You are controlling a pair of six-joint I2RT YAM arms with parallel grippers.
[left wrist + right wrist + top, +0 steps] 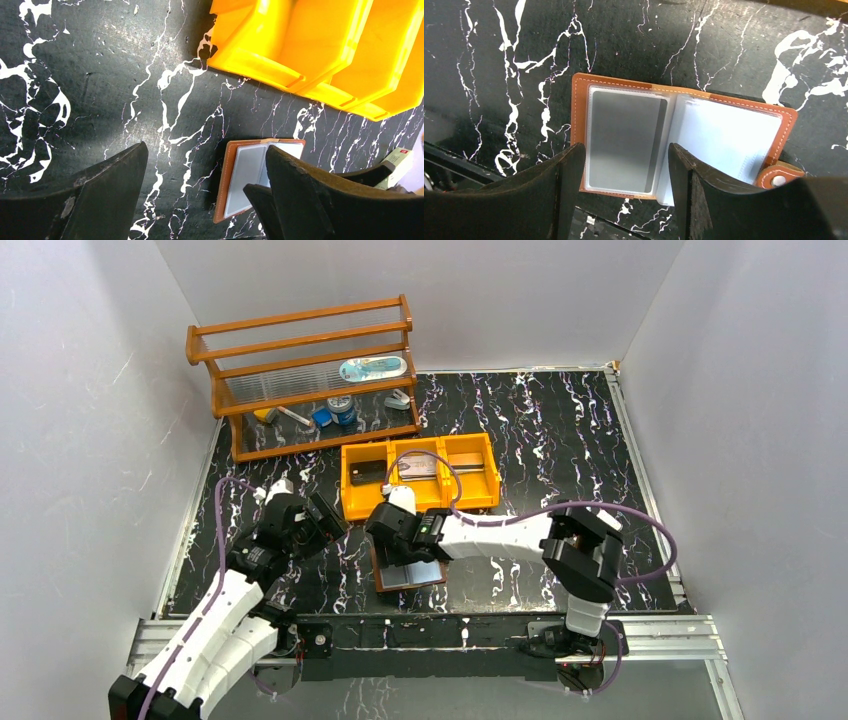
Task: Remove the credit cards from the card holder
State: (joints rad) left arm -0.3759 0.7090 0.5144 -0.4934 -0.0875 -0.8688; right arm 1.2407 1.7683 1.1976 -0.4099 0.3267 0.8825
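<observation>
Brown leather card holder point(704, 125) lying open and flat on the black, white-veined surface point(499, 60), near the front edge. Grey credit card point(621, 135) tucked in its left clear sleeve; right sleeve pale, contents hard to tell. Right fingers point(559, 190) spread apart, straddling the carded sleeve (contact unclear). Left fingers point(110, 195) spread wide over bare surface, hiding part of the holder. Orange tray point(260, 60) beyond, cut off.

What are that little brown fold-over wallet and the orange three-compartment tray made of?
The brown fold-over card holder looks like leather or imitation: matte tan surface, pale stitching along its edge. Its inner sleeves seem clear glossy plastic, catching glare. The orange three-compartment tray looks like moulded hard plastic: smooth, uniform, shiny walls.
</observation>
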